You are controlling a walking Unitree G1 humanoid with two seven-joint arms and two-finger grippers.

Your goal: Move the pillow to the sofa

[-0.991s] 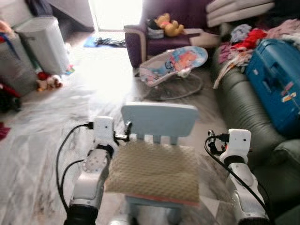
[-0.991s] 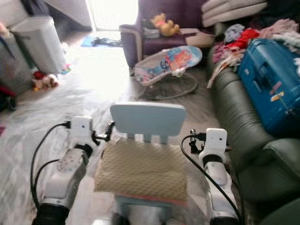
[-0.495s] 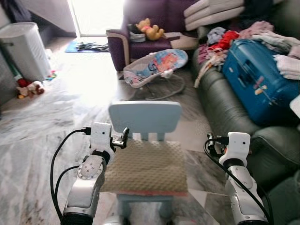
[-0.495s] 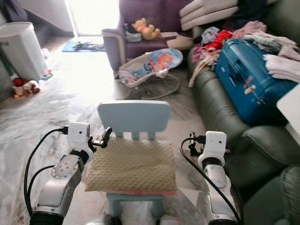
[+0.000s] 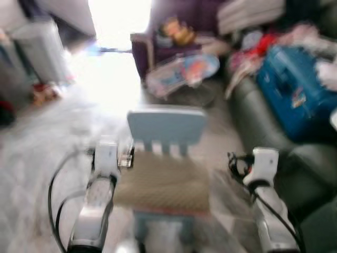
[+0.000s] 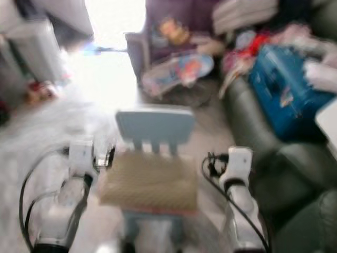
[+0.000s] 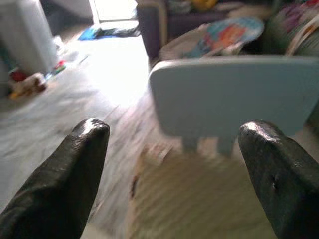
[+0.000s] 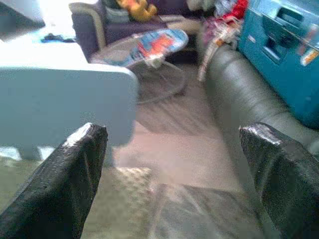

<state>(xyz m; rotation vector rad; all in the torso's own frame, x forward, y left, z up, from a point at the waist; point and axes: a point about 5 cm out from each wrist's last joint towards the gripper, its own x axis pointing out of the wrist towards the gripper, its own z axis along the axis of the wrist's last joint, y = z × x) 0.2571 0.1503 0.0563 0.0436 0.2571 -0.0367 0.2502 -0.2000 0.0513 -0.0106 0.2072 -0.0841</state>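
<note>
pillow (image 5: 166, 182) on chair (image 5: 167, 126) | left gripper (image 7: 172, 164) spread | right gripper (image 8: 174, 169) spread

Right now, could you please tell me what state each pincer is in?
Left pincer: open, holding nothing, above the pillow.
Right pincer: open, holding nothing.

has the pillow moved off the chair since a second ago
No. The pillow still lies on the chair seat, below the backrest, as before. The whole picture shifted because the camera moved.
</note>
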